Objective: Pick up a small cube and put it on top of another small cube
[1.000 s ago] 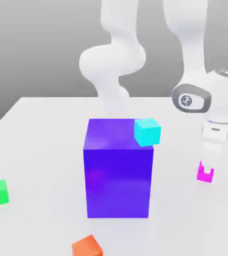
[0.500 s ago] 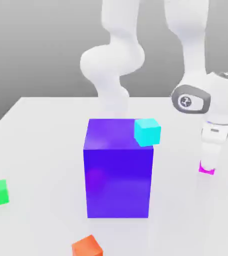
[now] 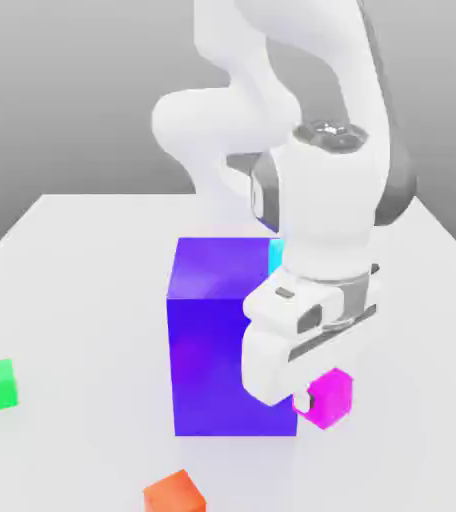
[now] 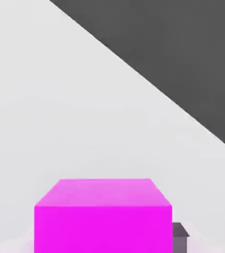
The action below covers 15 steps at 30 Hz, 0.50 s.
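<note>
The pincer point(image 3: 312, 400) is clamped on the magenta cube point(image 3: 330, 397), holding it clear of the worktop point(image 3: 92, 300) beside the purple block point(image 3: 212, 340)

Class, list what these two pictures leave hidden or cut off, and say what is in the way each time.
- Cyan cube, exterior view: mostly hidden behind the arm.
- Purple block, exterior view: its right edge is covered by the gripper.
- Orange cube, exterior view: cut off by the bottom edge.
- Magenta cube, hand view: its lower part is cut off by the edge.
</note>
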Motion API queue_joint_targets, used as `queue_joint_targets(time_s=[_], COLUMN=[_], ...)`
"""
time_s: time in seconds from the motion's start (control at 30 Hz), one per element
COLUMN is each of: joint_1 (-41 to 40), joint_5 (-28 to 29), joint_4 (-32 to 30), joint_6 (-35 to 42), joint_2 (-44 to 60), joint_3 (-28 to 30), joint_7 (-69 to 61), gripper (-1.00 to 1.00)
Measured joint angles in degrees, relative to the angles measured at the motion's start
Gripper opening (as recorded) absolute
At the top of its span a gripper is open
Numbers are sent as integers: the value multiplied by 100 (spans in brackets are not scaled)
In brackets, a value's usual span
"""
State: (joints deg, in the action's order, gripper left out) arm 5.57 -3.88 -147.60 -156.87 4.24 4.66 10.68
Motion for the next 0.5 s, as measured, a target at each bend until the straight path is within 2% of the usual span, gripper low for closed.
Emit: queue_joint_targets(time_s=[0.3, 0.4, 0.5], joint_1=[-2488, -3105, -3184], joint_5=[-175, -15, -95], joint_4=[624, 324, 203], joint_6=[498, 650, 485], joint_2=[17, 2, 216], joint_3=[1239, 1594, 1600], joint_7=[-1449, -1429, -1478], gripper=[-100, -100, -100])
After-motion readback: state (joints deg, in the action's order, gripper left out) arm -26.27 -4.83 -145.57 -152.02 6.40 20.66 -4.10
